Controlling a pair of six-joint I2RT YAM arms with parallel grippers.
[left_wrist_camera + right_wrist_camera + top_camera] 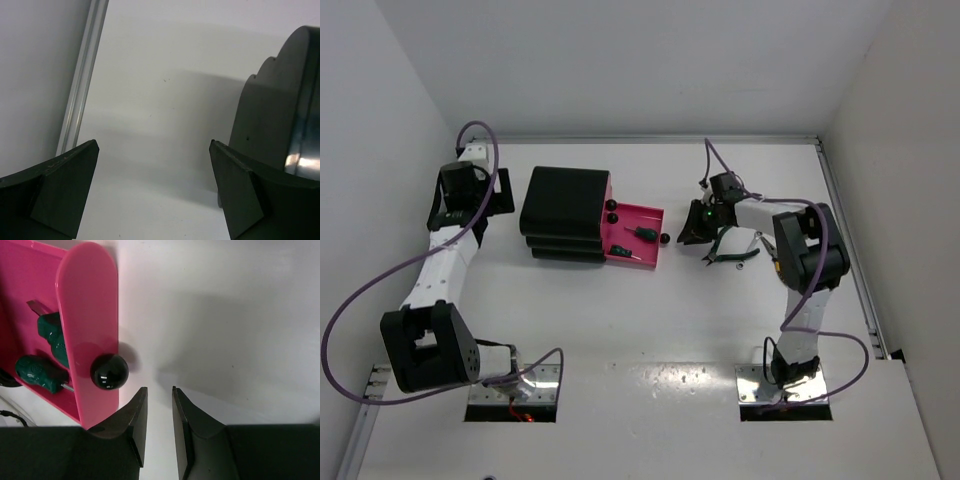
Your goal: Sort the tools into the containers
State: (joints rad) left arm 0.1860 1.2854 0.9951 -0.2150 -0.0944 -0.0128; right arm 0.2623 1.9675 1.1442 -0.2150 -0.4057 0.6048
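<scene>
Pink drawer [638,237] with two green-handled screwdrivers [642,233] inside.

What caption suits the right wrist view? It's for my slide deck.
Right pincer, nearly closed and empty, beside the open pink drawer with its black knob and two green-handled tools.

- We see the pink drawer [645,212] pulled open from the black chest [565,212], with a round black knob [109,371].
- Two green-handled tools [642,232] lie inside it.
- Dark green-handled pliers [732,257] lie on the table, to the right of the drawer.
</scene>
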